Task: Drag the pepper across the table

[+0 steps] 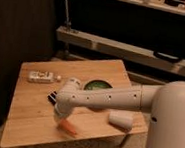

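Wood grain runs across the table point(31, 112), a small low piece with a light top and cut corners, standing on a speckled floor in front of dark shelving. Toward its back left lies a small white bottle point(40, 76), flat on the top and well apart from everything else. To the right of it, near the middle, a black block point(52, 98) peeks out from under the arm, partly hidden by it. Just in front of that, the gripper point(60, 119) points down at the front part of the table, and right at its tip is the pepper point(69, 129), a small orange-red tapered thing close to the front edge. The gripper appears to touch the pepper, but I cannot tell whether the jaws are apart, together, or clamped on it. Further right, the white arm point(108, 98) stretches across the table, covering part of a green bowl point(98, 84) that sits behind it near the middle. Right of the gripper, near the front right corner, a white cup point(121, 119) lies on its side. At the far right rises the robot's big white body point(173, 128).
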{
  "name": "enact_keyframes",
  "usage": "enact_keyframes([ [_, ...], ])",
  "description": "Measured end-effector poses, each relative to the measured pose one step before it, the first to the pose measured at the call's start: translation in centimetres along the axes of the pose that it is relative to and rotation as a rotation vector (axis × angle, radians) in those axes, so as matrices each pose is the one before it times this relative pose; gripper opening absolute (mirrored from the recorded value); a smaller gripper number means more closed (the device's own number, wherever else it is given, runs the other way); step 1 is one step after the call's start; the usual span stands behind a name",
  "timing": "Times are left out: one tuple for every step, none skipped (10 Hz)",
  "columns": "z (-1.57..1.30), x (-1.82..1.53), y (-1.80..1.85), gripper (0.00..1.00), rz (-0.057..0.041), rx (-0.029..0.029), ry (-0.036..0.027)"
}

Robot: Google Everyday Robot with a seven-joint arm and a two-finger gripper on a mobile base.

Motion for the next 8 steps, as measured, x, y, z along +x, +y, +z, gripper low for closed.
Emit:
enact_keyframes([
  [0.037,-0.261,0.175,0.1,0.00692,-0.00227,-0.00682],
  [0.063,-0.345,0.258,0.1,0.00964,-0.00302,-0.00845],
  [0.182,-0.519,0.368,0.1,0.01184,-0.00595,-0.01478],
  [0.208,-0.305,0.259,0.1,0.00963,-0.00169,-0.00824],
  [0.088,-0.321,0.307,0.1,0.00993,-0.00265,-0.00606],
  [-0.132,-0.251,0.512,0.1,0.0178,-0.0007,0.00323],
  [-0.39,-0.109,0.593,0.1,0.02007,0.00161,0.01109],
  [-0.416,-0.06,0.625,0.1,0.01346,0.00755,0.00991],
])
